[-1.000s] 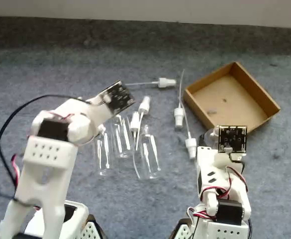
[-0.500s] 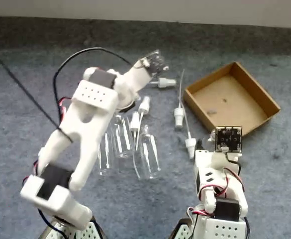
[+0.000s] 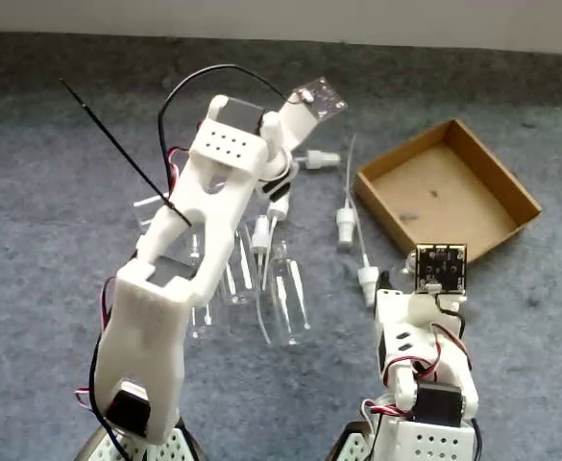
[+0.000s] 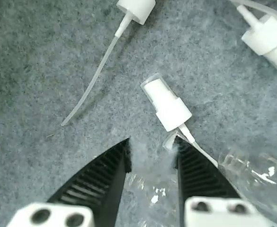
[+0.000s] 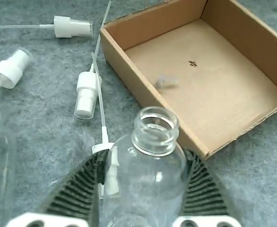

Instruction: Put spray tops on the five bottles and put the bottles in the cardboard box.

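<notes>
My left gripper is open, low over the carpet, its fingertips just short of a white spray top with its tube; a clear bottle lies under the fingers. The left arm stretches across the lying bottles toward that spray top. My right gripper is shut on an uncapped clear bottle, held beside the near corner of the cardboard box. The cardboard box has no bottles in it. More spray tops lie between bottles and box.
Loose spray tops lie around: one far past the left arm, one beside the right gripper, another among the bottles. A black cable arcs above the left arm. Grey carpet covers the table.
The left arm swung from the near left over the bottles and stretched out toward the far spray tops. The right arm with its bottle stayed almost still.
</notes>
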Controlling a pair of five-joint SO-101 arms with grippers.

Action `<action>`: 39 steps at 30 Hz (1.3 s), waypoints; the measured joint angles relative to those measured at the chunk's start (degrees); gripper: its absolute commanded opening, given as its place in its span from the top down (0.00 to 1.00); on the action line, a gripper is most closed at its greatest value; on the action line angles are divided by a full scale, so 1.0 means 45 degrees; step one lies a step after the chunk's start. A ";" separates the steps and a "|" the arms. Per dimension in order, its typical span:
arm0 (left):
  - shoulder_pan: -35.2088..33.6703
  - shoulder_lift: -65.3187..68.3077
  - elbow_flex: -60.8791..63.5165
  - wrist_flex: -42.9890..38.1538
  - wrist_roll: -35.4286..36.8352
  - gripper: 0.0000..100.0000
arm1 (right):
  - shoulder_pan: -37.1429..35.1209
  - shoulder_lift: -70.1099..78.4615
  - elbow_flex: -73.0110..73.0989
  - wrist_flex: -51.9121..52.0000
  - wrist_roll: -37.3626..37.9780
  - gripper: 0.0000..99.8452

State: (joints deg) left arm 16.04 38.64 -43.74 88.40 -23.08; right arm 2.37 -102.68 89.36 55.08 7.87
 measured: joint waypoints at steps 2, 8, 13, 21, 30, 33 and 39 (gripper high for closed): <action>0.0000 0.0899 -0.1250 0.0410 0.0000 0.87 | 0.0000 0.0000 0.0000 0.0000 0.0000 0.93; -0.0039 0.3302 -0.4454 0.1387 0.0000 0.87 | 0.0000 0.0000 0.0000 0.0000 0.0000 0.93; -0.0020 0.4650 -0.6076 0.1504 0.0000 0.87 | 0.0000 0.0000 0.0000 0.0000 0.0000 0.93; -0.0020 0.5763 -0.7463 0.1504 0.0000 0.87 | 0.0000 0.0000 0.0000 0.0000 0.0000 0.93; -0.0020 0.6134 -0.7775 0.1368 0.0000 0.87 | 0.0000 0.0000 0.0000 0.0000 0.0000 0.93; -0.0039 0.6427 -0.7795 0.1114 0.0000 0.87 | 0.0000 0.0000 0.0000 0.0000 0.0000 0.93; 0.0000 0.6603 -0.7853 0.1035 0.0000 0.87 | 0.0000 0.0000 0.0000 0.0000 0.0000 0.93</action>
State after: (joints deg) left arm 16.04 68.35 -79.08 93.05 -23.08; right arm 2.37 -102.68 89.36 55.08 7.87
